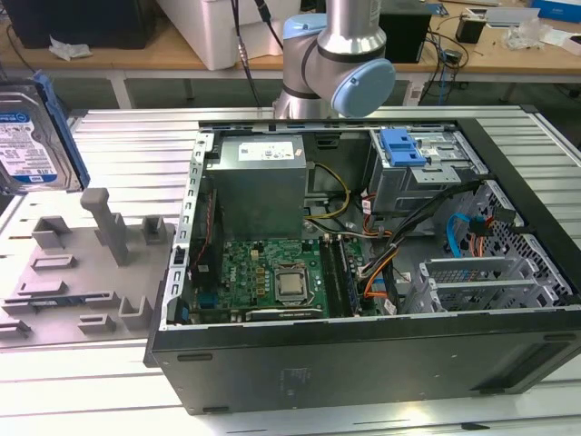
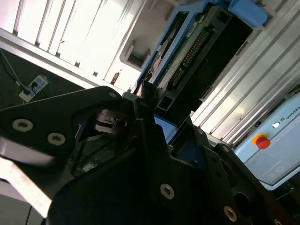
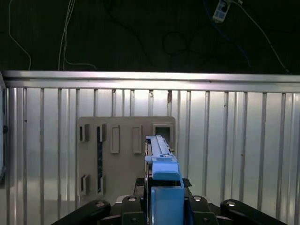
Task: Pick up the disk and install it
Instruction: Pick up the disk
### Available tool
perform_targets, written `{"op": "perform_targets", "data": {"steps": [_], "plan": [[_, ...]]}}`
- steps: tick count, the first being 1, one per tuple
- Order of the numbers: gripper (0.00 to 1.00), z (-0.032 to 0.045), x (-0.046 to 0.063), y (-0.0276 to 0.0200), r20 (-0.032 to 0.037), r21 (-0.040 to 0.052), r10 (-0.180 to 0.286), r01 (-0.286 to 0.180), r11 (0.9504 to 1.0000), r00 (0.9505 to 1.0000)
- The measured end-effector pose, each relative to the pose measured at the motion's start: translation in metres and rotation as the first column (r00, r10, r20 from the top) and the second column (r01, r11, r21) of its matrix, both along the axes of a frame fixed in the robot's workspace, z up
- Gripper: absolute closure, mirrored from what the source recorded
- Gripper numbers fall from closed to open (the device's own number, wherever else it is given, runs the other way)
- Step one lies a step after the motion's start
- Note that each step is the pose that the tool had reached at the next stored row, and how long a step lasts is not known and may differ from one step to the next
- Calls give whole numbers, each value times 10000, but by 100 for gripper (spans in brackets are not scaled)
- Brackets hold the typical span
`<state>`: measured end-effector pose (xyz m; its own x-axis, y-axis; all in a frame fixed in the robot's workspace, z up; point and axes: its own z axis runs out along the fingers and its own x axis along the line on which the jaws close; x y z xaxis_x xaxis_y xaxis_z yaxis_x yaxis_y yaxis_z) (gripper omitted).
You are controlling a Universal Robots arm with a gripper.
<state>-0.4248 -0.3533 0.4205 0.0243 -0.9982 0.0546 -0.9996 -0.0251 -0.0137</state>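
We see the black gripper (image 2: 161,105) closed on the near end of the disk (image 2: 199,51), which reaches away from it, edge-on. The disk's green circuit board and connector row face us, framed by the blue carrier bracket (image 2: 248,11). Behind it lie the ribbed metal table (image 2: 253,89) and a grey fixture plate (image 2: 140,47). 1 red button (image 2: 261,140) sits on a pale box nearby.

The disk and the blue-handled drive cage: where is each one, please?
the disk (image 1: 23,136), exterior view, on its label.
the drive cage (image 1: 402,147), exterior view, on its blue handle.
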Motion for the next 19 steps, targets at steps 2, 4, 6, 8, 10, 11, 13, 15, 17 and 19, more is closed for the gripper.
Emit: {"op": "perform_targets", "data": {"steps": [2,4,6,8,10,11,13,15,17,19], "plan": [[64,28,0,0,1,-19,0,0,10000,10000],[64,68,0,0,1,-48,0,0,10000,10000],[64,99,0,0,0,-70,0,0,10000,10000],[64,142,0,0,1,-94,0,0,10000,10000],[64,175,0,0,2,-109,0,0,9999,10000],[64,192,0,0,1,-115,0,0,9999,10000],[64,240,1,0,0,-132,0,0,9999,10000],[64,283,1,0,1,-138,0,0,9999,10000],[64,331,2,0,1,-142,0,0,9999,10000],[64,367,3,1,1,-143,-1,1,9999,10000]]}}
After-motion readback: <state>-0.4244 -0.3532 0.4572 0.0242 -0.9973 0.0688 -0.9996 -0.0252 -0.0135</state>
